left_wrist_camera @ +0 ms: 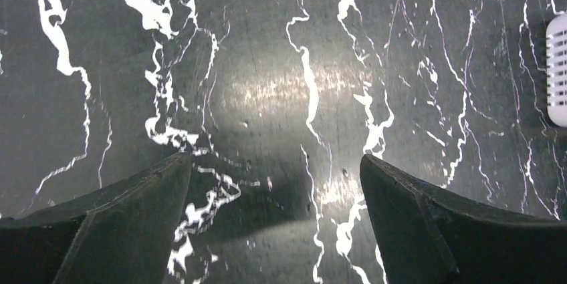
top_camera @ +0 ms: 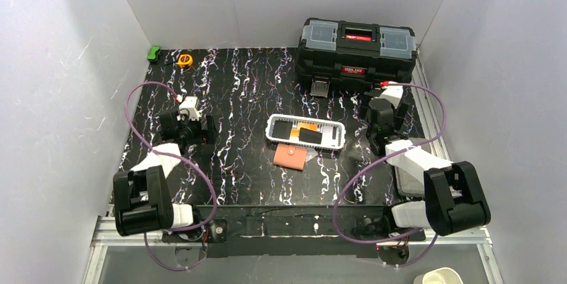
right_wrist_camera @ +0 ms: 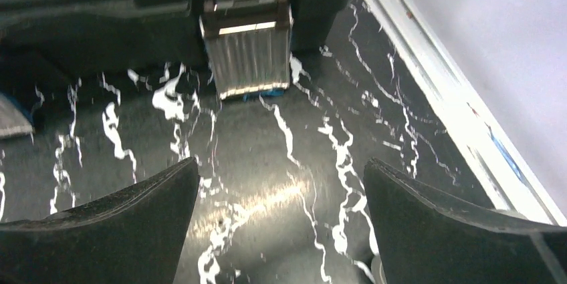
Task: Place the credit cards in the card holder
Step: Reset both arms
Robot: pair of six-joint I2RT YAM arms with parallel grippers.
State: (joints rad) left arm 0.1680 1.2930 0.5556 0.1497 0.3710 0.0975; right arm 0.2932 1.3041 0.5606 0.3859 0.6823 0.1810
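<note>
Left hand [left_wrist_camera: 275, 164] wide, empty, over bare table [top_camera: 241, 97]; right hand [right_wrist_camera: 281, 167] wide, empty; credit cards [top_camera: 304, 130] in white basket [top_camera: 337, 138], card holder [top_camera: 291, 157] just beside it

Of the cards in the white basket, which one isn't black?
The orange card, in the middle of the white basket. The other two showing are dark: one black card to its left, a second black card just nearer the arms.
</note>
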